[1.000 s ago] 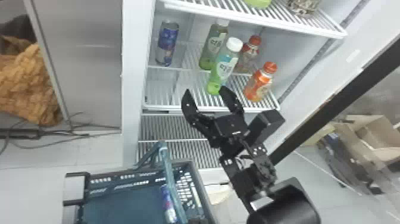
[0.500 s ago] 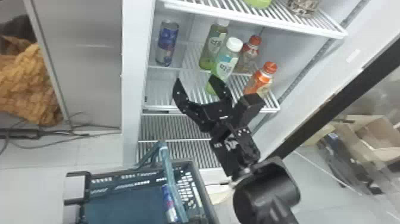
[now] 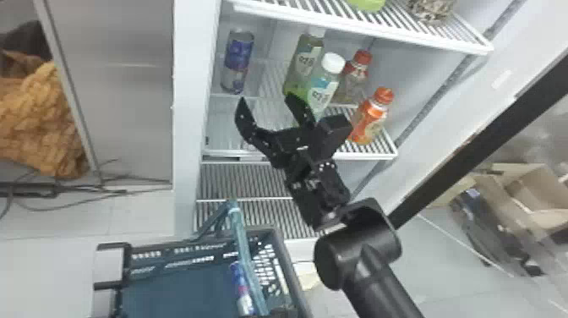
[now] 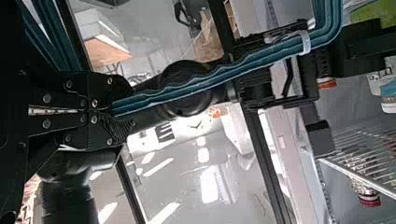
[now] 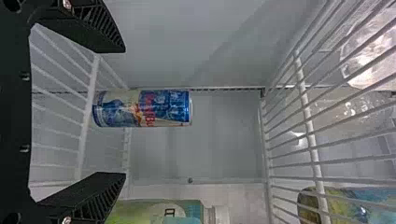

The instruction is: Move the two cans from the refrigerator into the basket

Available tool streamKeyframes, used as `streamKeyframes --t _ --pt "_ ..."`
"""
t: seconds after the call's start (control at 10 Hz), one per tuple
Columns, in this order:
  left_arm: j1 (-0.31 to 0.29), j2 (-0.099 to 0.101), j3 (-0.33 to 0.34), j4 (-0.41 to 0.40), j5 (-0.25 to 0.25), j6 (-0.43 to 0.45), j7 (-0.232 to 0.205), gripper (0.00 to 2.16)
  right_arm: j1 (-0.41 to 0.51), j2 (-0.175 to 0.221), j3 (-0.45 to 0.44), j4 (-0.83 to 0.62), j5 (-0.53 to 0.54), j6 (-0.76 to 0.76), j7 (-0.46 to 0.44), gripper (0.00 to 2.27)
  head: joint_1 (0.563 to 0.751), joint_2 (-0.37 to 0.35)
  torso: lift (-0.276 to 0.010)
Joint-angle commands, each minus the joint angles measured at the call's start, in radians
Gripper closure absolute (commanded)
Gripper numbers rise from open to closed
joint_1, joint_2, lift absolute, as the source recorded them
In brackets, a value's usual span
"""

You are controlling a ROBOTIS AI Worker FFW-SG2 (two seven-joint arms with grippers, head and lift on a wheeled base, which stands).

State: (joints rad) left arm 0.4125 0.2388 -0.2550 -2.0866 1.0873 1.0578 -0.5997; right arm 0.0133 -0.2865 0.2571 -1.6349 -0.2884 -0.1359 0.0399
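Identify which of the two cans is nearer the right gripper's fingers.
The can standing upright in the refrigerator, ahead of the open right gripper; the other can is down in the basket.

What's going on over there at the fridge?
A robot is moving cans from a refrigerator into a basket. One can is already inside. Its left gripper is closed near the basket's handle; its right gripper, fingers open, points toward the other can, standing on a shelf, not yet gripped.
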Motion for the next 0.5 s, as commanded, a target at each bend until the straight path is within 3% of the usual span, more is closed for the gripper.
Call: streamKeyframes --t 0.0,0.4 --pt "-0.003 0.000 -0.004 0.002 0.002 0.000 0.000 1.21 -0.050 0.004 0.024 0.053 -0.001 -0.016 -0.011 0.07 0.695 -0.346 -0.276" --pt "-0.005 0.000 -0.004 0.004 0.004 0.000 0.000 1.21 -0.139 0.013 0.076 0.139 0.007 -0.019 -0.046 0.07 0.695 -0.325 -0.276"
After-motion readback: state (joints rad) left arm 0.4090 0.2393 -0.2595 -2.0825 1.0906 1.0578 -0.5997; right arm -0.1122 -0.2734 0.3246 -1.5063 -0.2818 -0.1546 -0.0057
